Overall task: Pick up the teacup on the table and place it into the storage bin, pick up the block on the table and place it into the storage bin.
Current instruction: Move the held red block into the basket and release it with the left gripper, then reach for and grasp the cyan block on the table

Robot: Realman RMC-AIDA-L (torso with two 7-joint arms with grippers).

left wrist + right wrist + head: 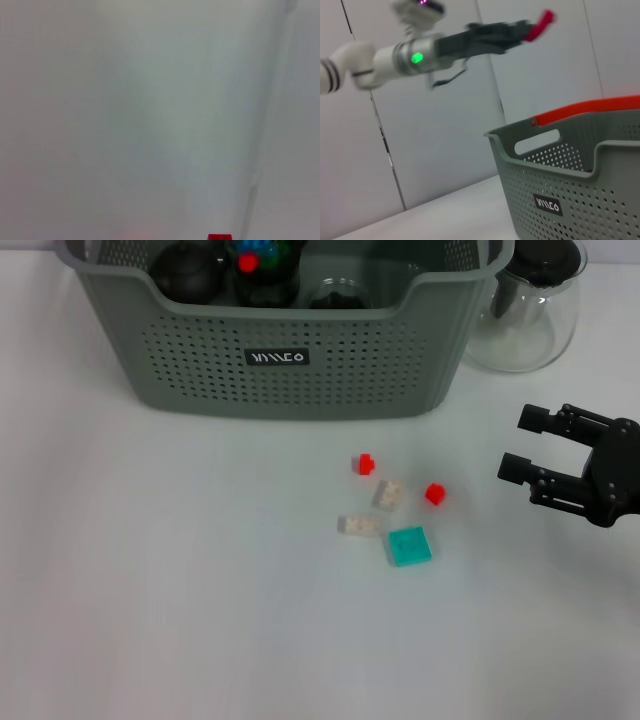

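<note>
Here the white bench fills most of the head view, and the large grey-green plastic storage bin with perforated walls and a small black label stands at its far edge. Dark rounded items lie inside the bin, one of them with red and blue spots; whether a teacup is among them cannot be told. Just beside the bin, on the robot's right, stands a clear glass carafe with a black lid.

The right gripper, black, hangs above the bench at the right, near the carafe and apart from the blocks, its jaws apart with nothing between them. The left gripper shows only in the right wrist view, raised high on its white arm above the bin's level; its jaws are nearly closed, holding a red item.

In front of the bin a cluster of small blocks lies on the bench: a flat teal square block, two pale beige blocks and two small red blocks. All lie near one another, none in the bin.
</note>
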